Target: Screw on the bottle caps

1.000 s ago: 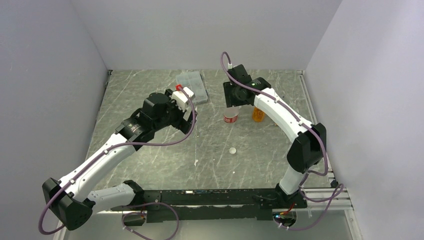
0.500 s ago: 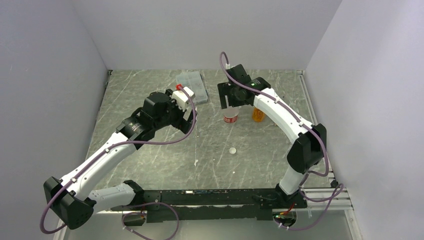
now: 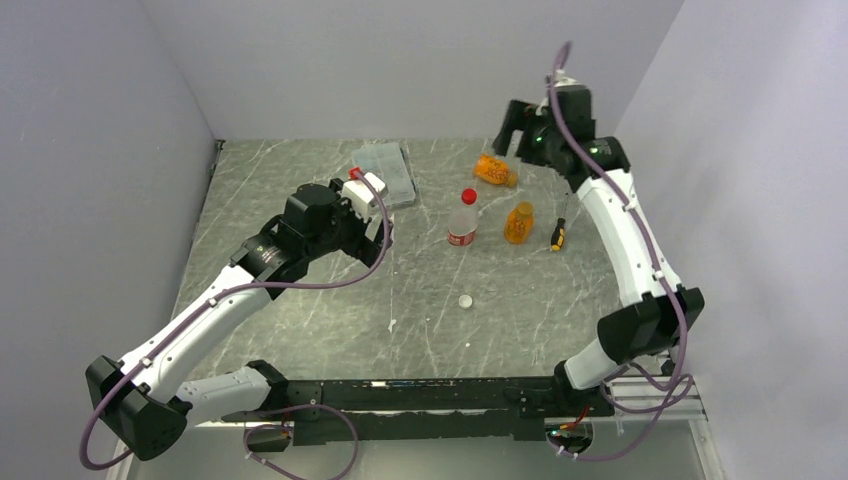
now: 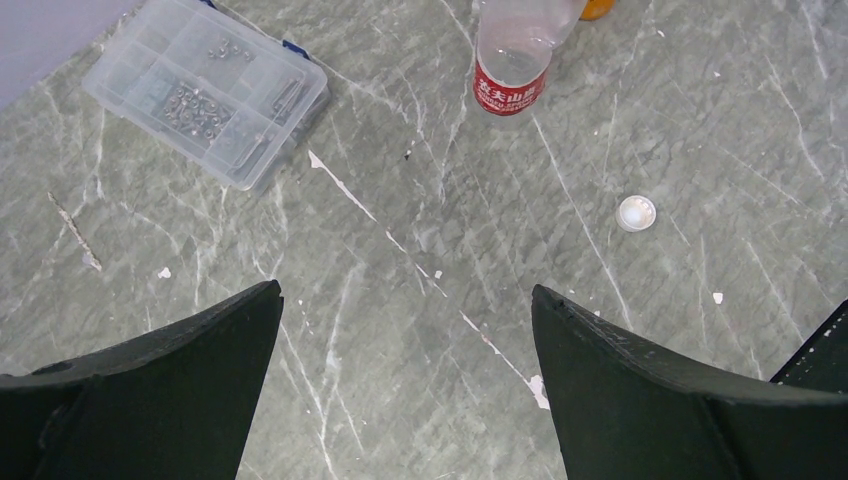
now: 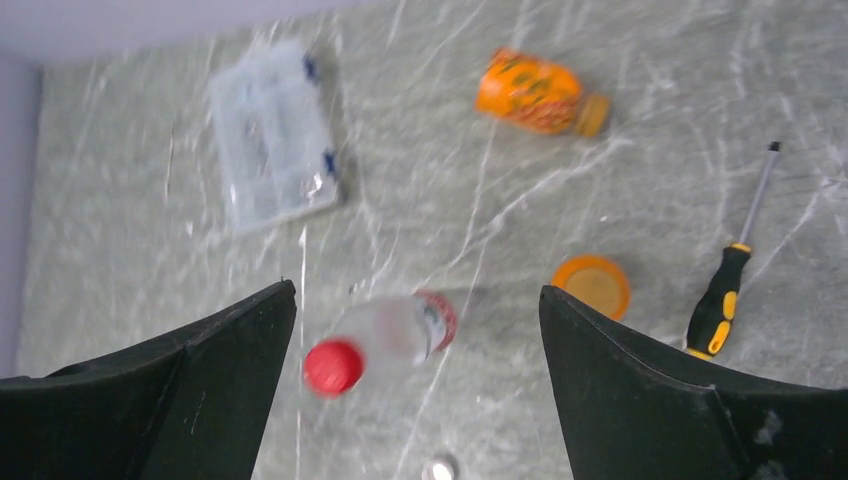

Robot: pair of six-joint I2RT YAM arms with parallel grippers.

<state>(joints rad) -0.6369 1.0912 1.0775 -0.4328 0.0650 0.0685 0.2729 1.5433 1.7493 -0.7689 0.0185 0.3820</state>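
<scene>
A clear bottle (image 3: 462,226) with a red label stands mid-table with a red cap (image 3: 468,196) on its neck. In the right wrist view the bottle (image 5: 395,328) and red cap (image 5: 334,366) lie far below my open right gripper (image 5: 415,295). An orange bottle (image 3: 518,222) stands upright with an orange cap (image 5: 592,285) on top. Another orange bottle (image 3: 494,169) lies on its side behind it. A whitish cap (image 3: 465,300) lies loose on the table. My right gripper (image 3: 510,135) hangs high at the back. My left gripper (image 4: 405,300) is open and empty above bare table.
A flat clear compartment box (image 3: 385,172) sits at the back, left of the bottles. A yellow-and-black screwdriver (image 3: 558,235) lies right of the upright orange bottle. Walls close in the table on three sides.
My right gripper opened, let go of the red cap on the clear bottle, and rose back and to the right. The lying orange bottle and the screwdriver came into view. The left arm stayed still.
</scene>
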